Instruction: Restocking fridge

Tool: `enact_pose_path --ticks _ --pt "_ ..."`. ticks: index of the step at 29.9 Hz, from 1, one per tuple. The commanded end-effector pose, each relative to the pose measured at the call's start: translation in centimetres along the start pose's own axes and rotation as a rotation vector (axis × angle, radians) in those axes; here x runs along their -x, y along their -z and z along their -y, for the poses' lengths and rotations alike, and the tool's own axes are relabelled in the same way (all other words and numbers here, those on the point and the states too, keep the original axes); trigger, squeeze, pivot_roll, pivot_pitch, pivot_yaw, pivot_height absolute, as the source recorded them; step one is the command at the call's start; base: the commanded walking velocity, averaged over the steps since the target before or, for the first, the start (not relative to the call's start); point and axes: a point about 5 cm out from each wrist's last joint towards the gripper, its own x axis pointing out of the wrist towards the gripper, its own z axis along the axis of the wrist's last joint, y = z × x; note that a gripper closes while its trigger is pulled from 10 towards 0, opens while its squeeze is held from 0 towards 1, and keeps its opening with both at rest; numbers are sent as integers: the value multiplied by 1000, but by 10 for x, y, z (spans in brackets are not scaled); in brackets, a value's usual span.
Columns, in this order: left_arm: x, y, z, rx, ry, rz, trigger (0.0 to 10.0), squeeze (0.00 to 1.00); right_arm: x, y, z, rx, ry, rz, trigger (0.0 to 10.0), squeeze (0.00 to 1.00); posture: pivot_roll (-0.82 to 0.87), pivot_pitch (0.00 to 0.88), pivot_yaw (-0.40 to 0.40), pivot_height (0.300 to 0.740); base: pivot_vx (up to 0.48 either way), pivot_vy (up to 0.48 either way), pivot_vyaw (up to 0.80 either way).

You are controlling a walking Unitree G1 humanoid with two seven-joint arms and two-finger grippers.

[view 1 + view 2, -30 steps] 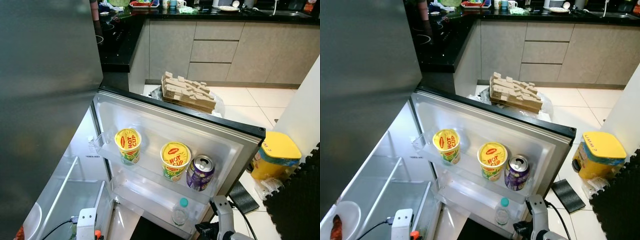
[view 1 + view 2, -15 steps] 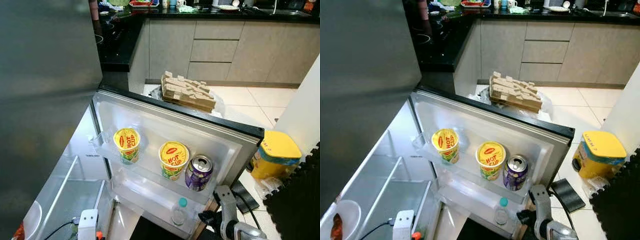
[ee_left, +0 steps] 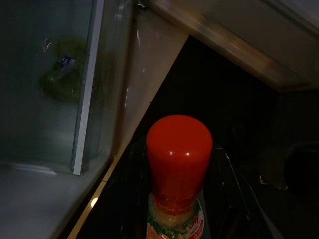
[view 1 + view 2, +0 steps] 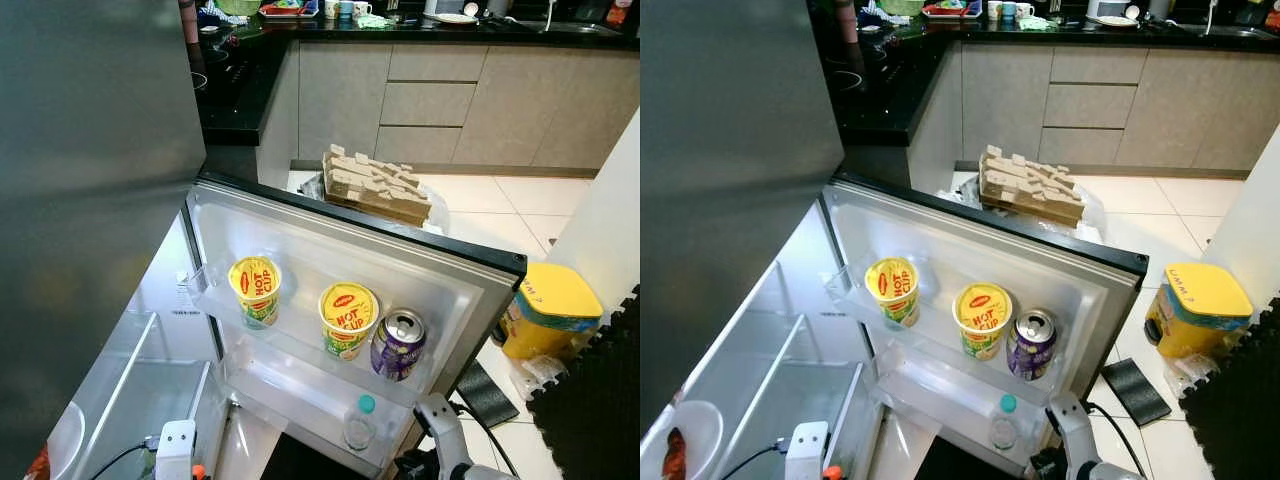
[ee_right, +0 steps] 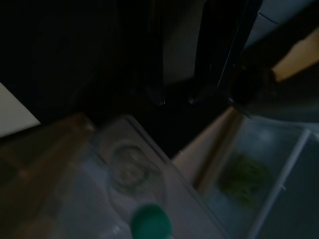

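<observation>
The fridge door (image 4: 330,235) stands open before me. Its upper rack holds two yellow Hot Cup noodle cups (image 4: 255,290) (image 4: 348,318) and a purple can (image 4: 400,342). A water bottle with a teal cap (image 4: 361,424) stands in the lower rack. In the left wrist view my left gripper (image 3: 179,169) is shut on a bottle with a red cap (image 3: 178,149), low beside the fridge's inner wall. My right arm (image 4: 440,458) sits low by the door's outer corner. Its gripper (image 5: 175,99) is open and empty to the right of the teal cap (image 5: 151,222).
A clear crisper drawer (image 4: 130,400) lies inside the fridge at lower left, with a white plate (image 4: 680,435) beside it. On the tile floor behind the door are a stack of cardboard (image 4: 375,185), a yellow-lidded container (image 4: 548,312) and a black mat (image 4: 600,400).
My right arm has turned slightly from where it stood half a second ago. The items in the door racks have not moved.
</observation>
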Motion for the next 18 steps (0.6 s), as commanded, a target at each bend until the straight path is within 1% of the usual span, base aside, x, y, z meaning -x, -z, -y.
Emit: enact_pose_path --ticks 1,2,3,5,7,8,9,10,12,13,15,18 --pt "0 1 3 -9 11 -2 10000 0 -7 -17 -8 51 -78 45 10000 0 -61 0 -4 740 0 0 0" --pt "0 1 3 -9 11 -2 10000 0 -7 -17 -8 51 -78 45 10000 0 -61 0 -4 740 0 0 0" --pt "0 1 3 -9 10 -1 10000 0 -9 -18 -11 73 -116 36 10000 0 -60 0 -8 740 0 0 0" --pt "-1 1 3 -8 11 -1 10000 0 -10 -19 -14 90 -136 30 10000 0 -60 0 -8 740 0 0 0" --pt "-1 1 5 -6 15 1 10000 0 -11 -21 -12 108 -111 33 10000 0 -60 0 -8 740 0 0 0" --pt "-1 1 6 -5 17 0 10000 0 -10 -23 -9 110 -79 38 10000 0 -60 0 -8 740 0 0 0" --pt "-1 1 6 -5 17 0 10000 0 -10 -23 -9 110 -79 38 10000 0 -60 0 -8 740 0 0 0" --pt "-1 1 7 -7 20 -1 10000 0 -9 -24 -4 113 -32 46 10000 0 -60 0 -8 740 0 0 0" --pt "-1 2 7 -8 20 -3 10000 0 -7 -26 0 119 9 54 10000 0 -60 0 -8 740 0 0 0" --pt "-1 2 7 -8 20 -3 10000 0 -7 -26 0 119 9 54 10000 0 -60 0 -8 740 0 0 0" --pt "-1 2 6 -9 18 -4 10000 0 -5 -29 5 119 48 68 10000 0 -63 0 -6 740 0 0 0" --pt "-1 2 6 -9 18 -3 10000 0 -4 -31 7 120 58 75 10000 0 -62 0 -7 740 0 0 0"
